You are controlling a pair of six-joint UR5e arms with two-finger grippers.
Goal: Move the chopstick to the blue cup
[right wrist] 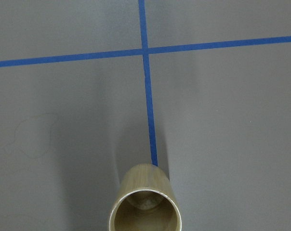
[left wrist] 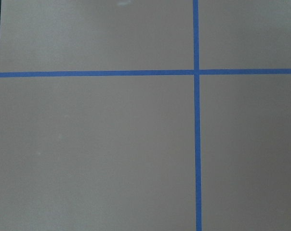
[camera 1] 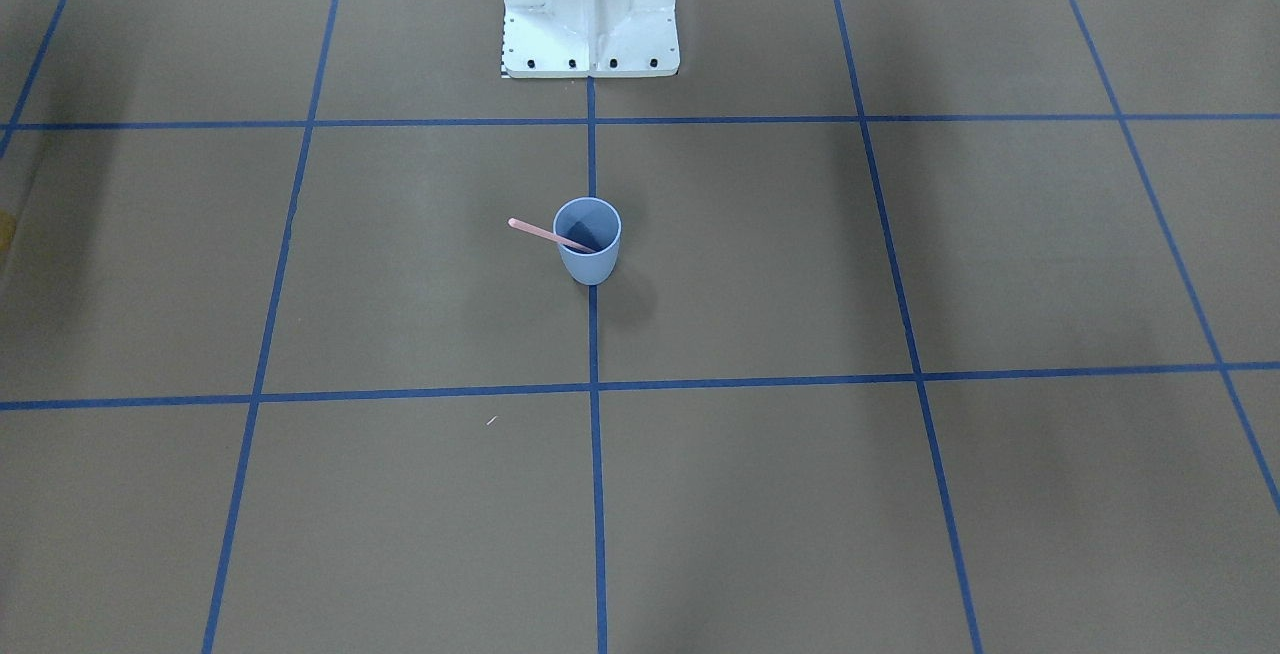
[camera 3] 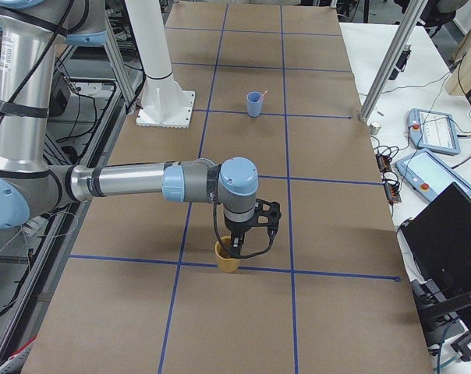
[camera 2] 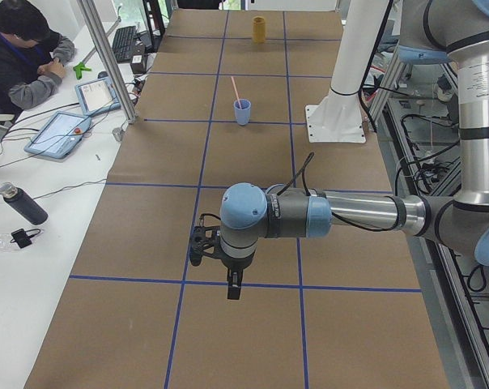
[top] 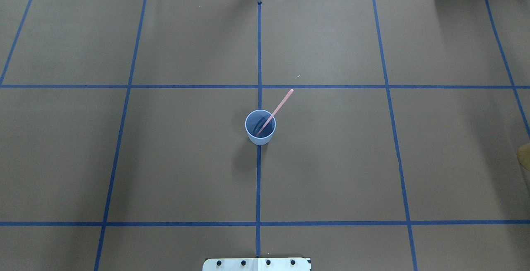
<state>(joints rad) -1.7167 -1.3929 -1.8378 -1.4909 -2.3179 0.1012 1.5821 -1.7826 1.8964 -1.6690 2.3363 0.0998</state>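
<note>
Bright even overhead light; soft faint shadows; frames sharp, no glare.

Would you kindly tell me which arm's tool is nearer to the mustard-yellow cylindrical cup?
The right. The right tool hangs close above the mustard-yellow cylindrical cup; the left tool hangs far away from it, on the robot's opposite side.

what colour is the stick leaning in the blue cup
Pale pink; the chopstick shows best in the overhead exterior view.
</note>
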